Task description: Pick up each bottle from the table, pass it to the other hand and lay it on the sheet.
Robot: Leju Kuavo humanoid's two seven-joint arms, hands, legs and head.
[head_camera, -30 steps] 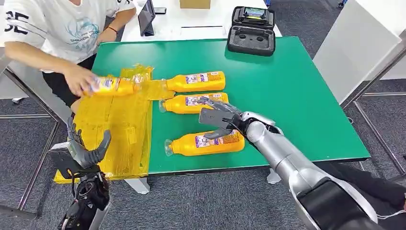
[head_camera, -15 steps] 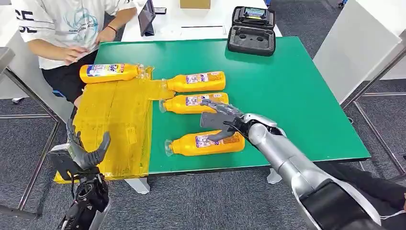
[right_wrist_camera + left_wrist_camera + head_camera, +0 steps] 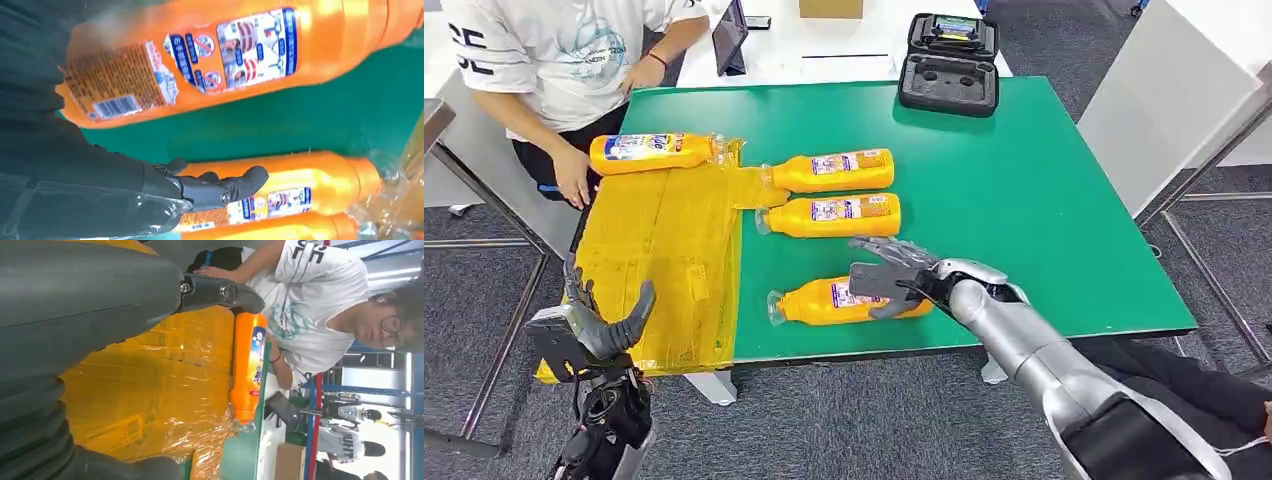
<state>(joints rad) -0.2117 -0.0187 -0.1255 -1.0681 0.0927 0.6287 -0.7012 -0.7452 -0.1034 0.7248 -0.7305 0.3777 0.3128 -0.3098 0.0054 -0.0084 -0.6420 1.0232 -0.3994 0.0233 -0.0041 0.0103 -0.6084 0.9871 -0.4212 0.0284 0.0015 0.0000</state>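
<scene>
Three orange bottles lie on the green table (image 3: 1024, 190): a far one (image 3: 834, 171), a middle one (image 3: 829, 215) and a near one (image 3: 849, 301). Another orange bottle (image 3: 652, 152) (image 3: 246, 371) lies at the far end of the yellow sheet (image 3: 664, 260). My right hand (image 3: 886, 276) hovers spread just above the near bottle (image 3: 200, 65), holding nothing. The right wrist view has the middle bottle (image 3: 300, 187) beyond a fingertip (image 3: 250, 179). My left hand (image 3: 589, 320) waits open above the sheet's near-left corner, off the table.
A person in a white shirt (image 3: 564, 50) sits at the table's far left, one hand (image 3: 574, 178) by the sheet's edge. A black case (image 3: 949, 65) stands at the far edge. The green surface to the right is bare.
The person set the bottle down on the far end of the sheet and drew the hand back. My right hand moved from over the middle bottle toward me, over the near bottle.
</scene>
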